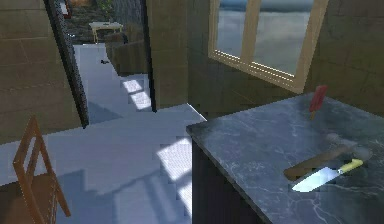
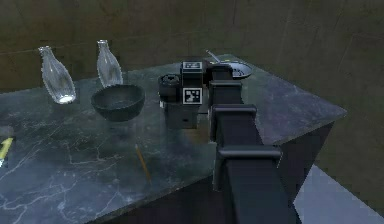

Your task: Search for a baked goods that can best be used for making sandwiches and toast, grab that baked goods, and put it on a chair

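Count, counter station: one dark grey marbled stone counter (image 2: 60, 175), one brown wooden slat-backed chair (image 1: 33, 172), one gripper (image 2: 165, 97).

On the counter are counted one dark round bowl (image 2: 117, 101), two clear glass bottles (image 2: 57, 75) and one steel-bladed knife with a yellow handle (image 1: 325, 177). The gripper is seen above the counter, near the bowl; whether anything is held cannot be told. The chair stands on the pale floor (image 1: 120, 160), well apart from the counter.
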Tool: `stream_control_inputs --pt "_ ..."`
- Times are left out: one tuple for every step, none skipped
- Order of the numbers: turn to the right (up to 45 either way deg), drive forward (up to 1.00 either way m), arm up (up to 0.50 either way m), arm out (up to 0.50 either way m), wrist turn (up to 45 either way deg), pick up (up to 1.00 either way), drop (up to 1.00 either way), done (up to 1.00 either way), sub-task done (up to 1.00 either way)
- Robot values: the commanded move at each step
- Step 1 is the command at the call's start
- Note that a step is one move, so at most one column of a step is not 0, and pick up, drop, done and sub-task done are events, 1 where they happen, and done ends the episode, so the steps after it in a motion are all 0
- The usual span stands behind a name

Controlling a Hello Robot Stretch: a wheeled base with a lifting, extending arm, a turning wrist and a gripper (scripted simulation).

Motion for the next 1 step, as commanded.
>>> stream_control_inputs --pt "0.0 0.00 0.00 0.00 12.0 0.00 0.00 0.00 0.00"
